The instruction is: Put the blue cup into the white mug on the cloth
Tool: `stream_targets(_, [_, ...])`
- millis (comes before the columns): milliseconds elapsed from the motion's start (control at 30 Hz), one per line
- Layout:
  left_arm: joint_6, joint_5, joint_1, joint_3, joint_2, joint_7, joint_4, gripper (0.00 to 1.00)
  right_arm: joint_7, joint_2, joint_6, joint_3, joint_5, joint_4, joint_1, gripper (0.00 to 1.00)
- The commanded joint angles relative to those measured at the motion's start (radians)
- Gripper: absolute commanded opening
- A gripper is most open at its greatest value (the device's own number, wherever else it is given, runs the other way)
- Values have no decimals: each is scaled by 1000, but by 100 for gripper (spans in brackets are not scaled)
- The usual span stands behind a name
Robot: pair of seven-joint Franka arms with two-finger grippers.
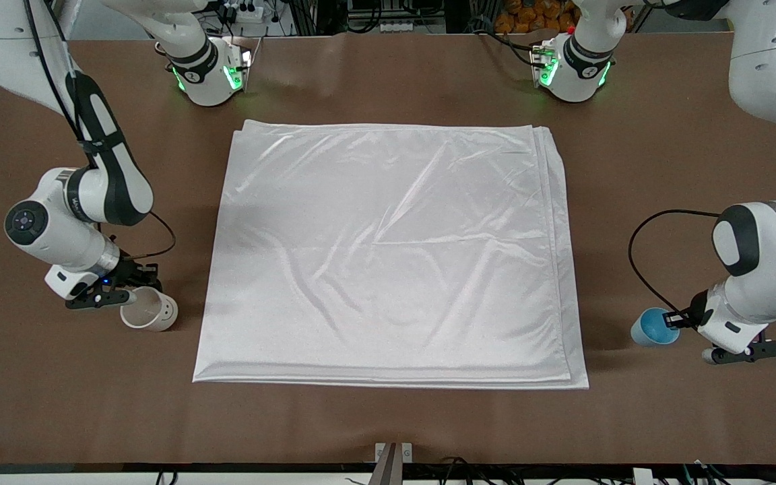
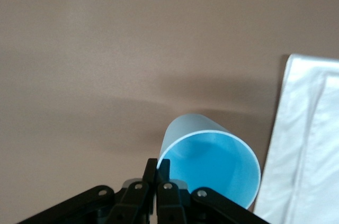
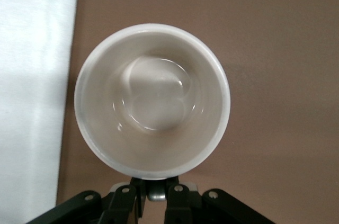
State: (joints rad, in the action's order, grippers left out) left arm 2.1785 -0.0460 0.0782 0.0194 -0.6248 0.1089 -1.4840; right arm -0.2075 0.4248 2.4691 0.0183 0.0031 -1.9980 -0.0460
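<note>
**Two grippers, each clamped on a cup at either end of the cloth**

Two cups show against the bare brown table (image 1: 388, 417), one at each arm's end, with the cloth (image 1: 388, 256) spread flat between them.

The left gripper (image 1: 676, 319) is raised above the table at the left arm's end. Its fingers (image 2: 150, 173) are pressed together on the rim of the blue cup (image 1: 653, 327), pinching the wall nearest the wrist. The cup sits tilted in that grip, its bright blue inside turned toward the wrist camera, just beside the cloth's edge.

The right gripper (image 1: 126, 296) is low at the right arm's end. Its fingers (image 3: 139, 195) are closed at the rim of the white mug (image 1: 150, 310), at the side nearest the wrist. The mug is on the table, mouth open to the wrist camera, close to the cloth's edge but off it.
</note>
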Motion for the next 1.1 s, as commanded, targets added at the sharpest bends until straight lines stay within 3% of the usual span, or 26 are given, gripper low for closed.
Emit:
stream_targets(0, [-3,11,-6,28,31,86,-16,0,20,-47,-111,-3,14,44,34,0])
stream_targets(200, [-8,11,-8,74,46,182,-16,0,132,-70,-225,-4,15,119,106,0])
stream_targets(533, [-11,8,-21,152,56,311,-16,0,411,-98,-262,-4,15,159,297,0])
stream_targets(1067, [-11,-3,-201,154,56,618,-16,0,786,-12,-254,-3,11,289,633,0])
